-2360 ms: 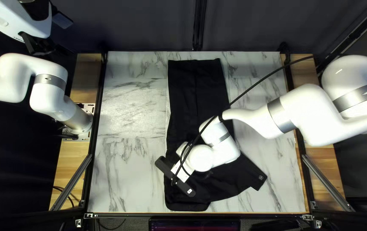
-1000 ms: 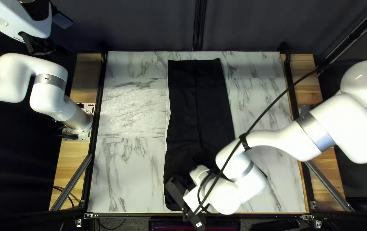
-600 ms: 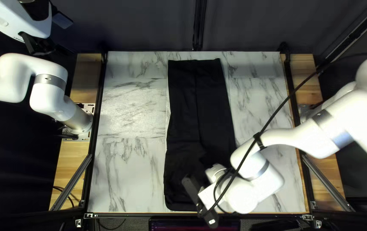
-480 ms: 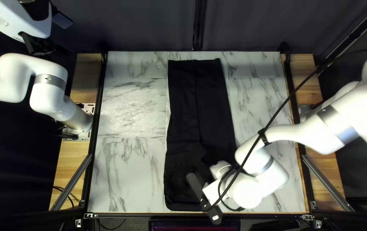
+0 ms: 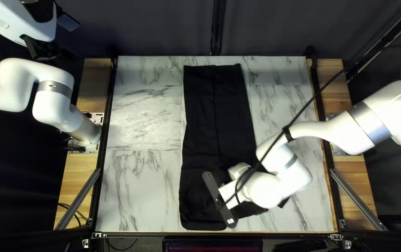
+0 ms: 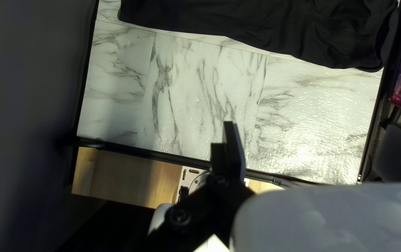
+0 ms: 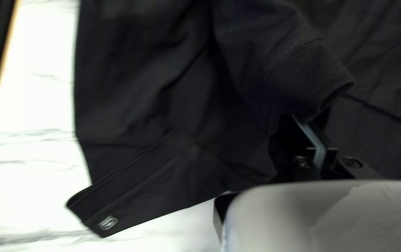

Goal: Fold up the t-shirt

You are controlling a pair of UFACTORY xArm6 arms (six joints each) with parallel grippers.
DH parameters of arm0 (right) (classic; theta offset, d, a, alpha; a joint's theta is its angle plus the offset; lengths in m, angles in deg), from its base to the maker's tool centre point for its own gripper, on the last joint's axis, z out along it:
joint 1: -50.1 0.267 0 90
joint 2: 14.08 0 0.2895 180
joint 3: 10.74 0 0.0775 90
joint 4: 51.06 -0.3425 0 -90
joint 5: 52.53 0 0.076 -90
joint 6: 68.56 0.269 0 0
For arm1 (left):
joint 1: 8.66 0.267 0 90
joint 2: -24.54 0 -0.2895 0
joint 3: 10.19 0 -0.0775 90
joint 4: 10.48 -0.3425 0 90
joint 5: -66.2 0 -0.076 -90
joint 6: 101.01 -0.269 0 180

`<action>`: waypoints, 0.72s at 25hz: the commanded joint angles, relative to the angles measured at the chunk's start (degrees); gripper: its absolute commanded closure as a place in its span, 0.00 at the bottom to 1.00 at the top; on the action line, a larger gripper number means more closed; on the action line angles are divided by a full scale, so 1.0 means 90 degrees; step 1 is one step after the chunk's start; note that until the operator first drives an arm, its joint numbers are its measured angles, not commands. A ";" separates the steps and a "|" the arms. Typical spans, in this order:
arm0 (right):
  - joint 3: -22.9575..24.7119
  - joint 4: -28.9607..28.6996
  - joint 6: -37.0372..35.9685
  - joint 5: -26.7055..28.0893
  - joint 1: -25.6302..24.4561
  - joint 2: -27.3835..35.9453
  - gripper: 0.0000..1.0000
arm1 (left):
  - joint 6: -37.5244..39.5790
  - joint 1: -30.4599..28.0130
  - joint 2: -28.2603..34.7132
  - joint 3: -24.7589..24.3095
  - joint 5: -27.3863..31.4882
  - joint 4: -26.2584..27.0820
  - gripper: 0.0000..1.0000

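Right gripper (image 7: 293, 120): clamped on one sleeve (image 7: 305, 77) of the black t-shirt (image 5: 216, 115).
Shirt: long narrow strip down the middle of the table (image 5: 144, 115), twelve to six o'clock; held sleeve at five o'clock. Judged light, limp, prone to bunching; best taken at the ribbed cuff edge, carried low, laid across.

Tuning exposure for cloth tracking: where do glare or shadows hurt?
Top left view: sheen on the marble table left of the black t-shirt, whose folds barely show. Left wrist view: bright glare patch on the table. Right wrist view: table washes out white; right gripper merges with the dark cloth it grips.
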 commanded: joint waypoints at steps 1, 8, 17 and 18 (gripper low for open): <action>0.0004 0.0009 -0.0363 -0.0307 -0.0459 -0.0086 1.00 | 0.0000 0.0000 0.0000 0.0000 0.0000 0.0000 0.00; -0.0204 0.0204 -0.0464 -0.0566 -0.0905 -0.0277 1.00 | 0.0000 0.0000 0.0000 0.0000 0.0000 0.0000 0.00; -0.1018 0.0295 -0.0619 -0.0832 -0.0981 -0.1187 1.00 | 0.0000 0.0000 0.0000 0.0000 0.0000 0.0000 0.00; -0.1049 0.0283 -0.0659 -0.0868 -0.0999 -0.1250 1.00 | 0.0000 0.0000 0.0000 0.0000 0.0000 0.0000 0.00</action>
